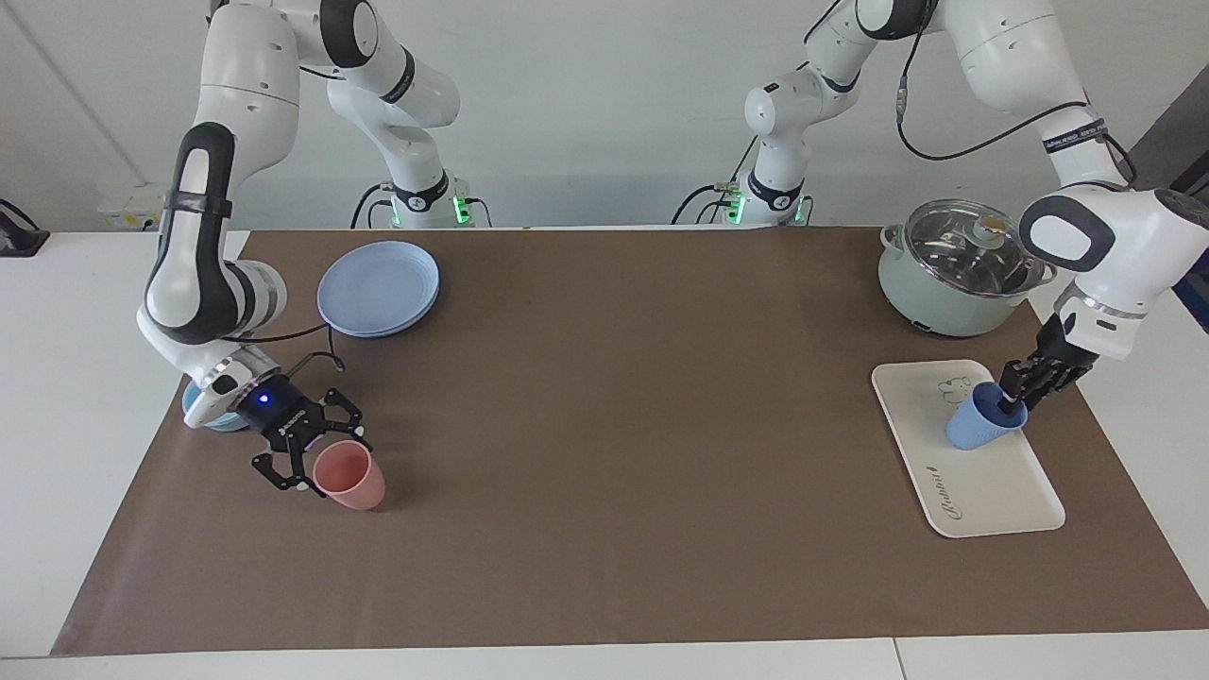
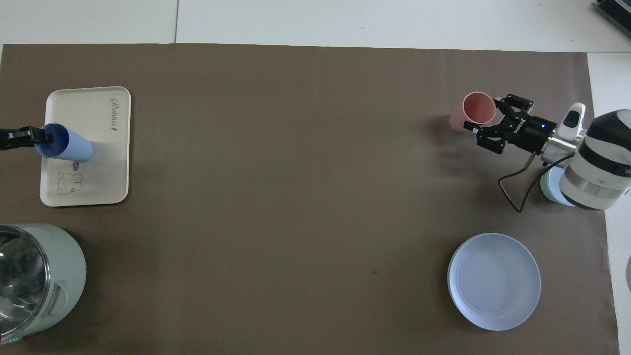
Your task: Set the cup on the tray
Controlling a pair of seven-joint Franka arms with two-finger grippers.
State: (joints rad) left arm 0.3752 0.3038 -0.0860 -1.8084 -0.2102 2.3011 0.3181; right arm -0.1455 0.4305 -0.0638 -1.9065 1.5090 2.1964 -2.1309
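The periwinkle-blue cup (image 1: 982, 425) stands upright on the cream-white tray (image 1: 973, 463), which lies at the left arm's end of the table. Its base is at the tray's surface, close to the bear drawing. My left gripper (image 1: 1013, 401) is opening at the cup's rim. In the overhead view the cup (image 2: 66, 143) stands on the tray (image 2: 98, 162), with the left gripper (image 2: 30, 136) at its mouth. My right gripper (image 1: 316, 453) is closed around an upright pink tumbler (image 1: 351, 477) at the right arm's end. It also shows in the overhead view (image 2: 493, 121).
A round blue plate (image 1: 380, 288) lies nearer to the robots than the pink tumbler. A low light-blue bowl (image 1: 203, 411) sits under the right arm's wrist. A pale green pot with a glass lid (image 1: 954, 269) stands nearer to the robots than the tray.
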